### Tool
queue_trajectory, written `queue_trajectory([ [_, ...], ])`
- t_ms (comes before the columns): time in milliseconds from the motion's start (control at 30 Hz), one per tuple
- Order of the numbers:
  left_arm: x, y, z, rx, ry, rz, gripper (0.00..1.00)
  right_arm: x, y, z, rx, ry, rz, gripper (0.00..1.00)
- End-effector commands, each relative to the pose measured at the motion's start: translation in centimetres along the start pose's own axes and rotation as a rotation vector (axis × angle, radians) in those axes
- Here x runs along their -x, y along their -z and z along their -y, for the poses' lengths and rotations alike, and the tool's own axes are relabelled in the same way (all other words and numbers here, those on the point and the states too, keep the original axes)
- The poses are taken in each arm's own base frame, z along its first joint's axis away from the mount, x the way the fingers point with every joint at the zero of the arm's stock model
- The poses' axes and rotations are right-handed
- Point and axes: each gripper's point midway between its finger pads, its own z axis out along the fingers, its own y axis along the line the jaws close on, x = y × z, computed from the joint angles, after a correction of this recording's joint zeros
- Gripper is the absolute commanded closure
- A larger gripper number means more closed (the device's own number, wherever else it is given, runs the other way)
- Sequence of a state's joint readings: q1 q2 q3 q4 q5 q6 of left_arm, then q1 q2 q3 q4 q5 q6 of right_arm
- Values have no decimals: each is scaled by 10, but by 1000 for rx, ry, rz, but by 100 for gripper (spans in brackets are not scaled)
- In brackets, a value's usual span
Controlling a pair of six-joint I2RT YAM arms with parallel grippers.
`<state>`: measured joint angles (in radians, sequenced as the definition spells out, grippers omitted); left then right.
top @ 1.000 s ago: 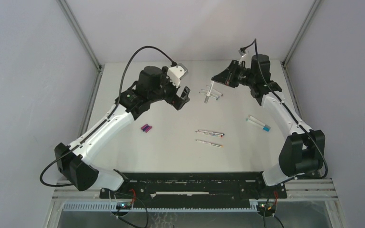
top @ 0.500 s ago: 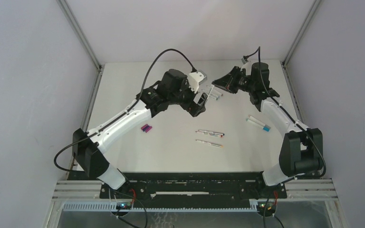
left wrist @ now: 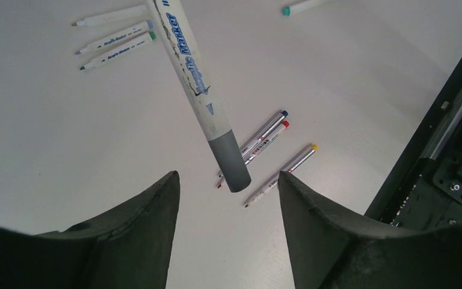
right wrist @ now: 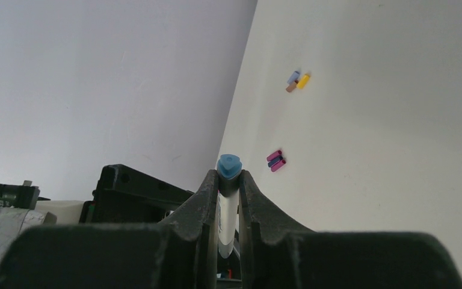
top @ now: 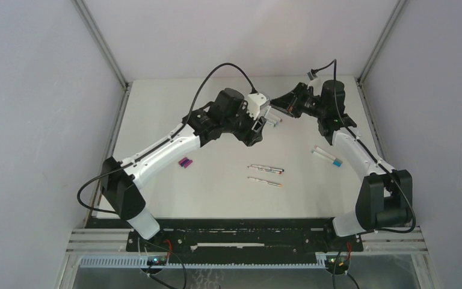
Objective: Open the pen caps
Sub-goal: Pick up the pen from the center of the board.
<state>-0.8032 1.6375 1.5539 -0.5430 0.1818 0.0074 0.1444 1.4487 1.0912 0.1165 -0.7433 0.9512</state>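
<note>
My right gripper (right wrist: 228,176) is shut on a white pen (right wrist: 227,223), and the pen's blue end (right wrist: 228,164) sticks out at the fingertips. In the top view the right gripper (top: 280,106) holds it above the far middle of the table. In the left wrist view the pen (left wrist: 191,72) slants down toward me. The end of its grey cap (left wrist: 230,162) sits just between the tips of my open left gripper (left wrist: 227,176) without touching them. Loose magenta and blue caps (top: 184,162) lie on the left of the table and also show in the right wrist view (right wrist: 275,161).
Two pens (top: 266,169) lie side by side at mid-table, with another pen (top: 265,181) just nearer. Two more pens (top: 326,156) lie on the right. Three pens (left wrist: 114,36) lie under the grippers. More small caps (right wrist: 298,80) lie farther off. The black base rail (top: 240,232) runs along the near edge.
My left arm has swung right until its open jaws reach the grey end of the held pen. My right gripper has tilted the pen toward the left gripper.
</note>
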Motion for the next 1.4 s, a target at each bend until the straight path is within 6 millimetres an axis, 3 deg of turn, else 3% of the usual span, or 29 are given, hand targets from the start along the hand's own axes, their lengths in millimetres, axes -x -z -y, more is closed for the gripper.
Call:
queue_trajectory([
  [0, 28, 9, 3, 9, -11, 66, 40, 3, 5, -20, 57, 24, 15, 100],
  [267, 30, 10, 2, 17, -15, 70, 51, -5, 1, -22, 64, 22, -4, 100],
  [633, 31, 10, 1, 24, -15, 72, 54, -15, -6, -19, 58, 26, -30, 100],
  [733, 31, 11, 0, 29, -16, 72, 65, -15, -6, -19, 57, 25, -32, 100],
  [933, 33, 14, -4, 54, -25, 78, 99, -16, -6, -20, 61, 32, -37, 99],
  [1033, 33, 15, -7, 69, -32, 79, 100, -15, -5, -21, 70, 46, -37, 87],
  [1200, 31, 23, -8, 77, -69, 86, 100, -6, 5, -27, 97, 158, -10, 42],
  [1367, 25, 41, -14, 77, -123, 95, 100, 15, 30, -29, 73, 408, 78, 28],
])
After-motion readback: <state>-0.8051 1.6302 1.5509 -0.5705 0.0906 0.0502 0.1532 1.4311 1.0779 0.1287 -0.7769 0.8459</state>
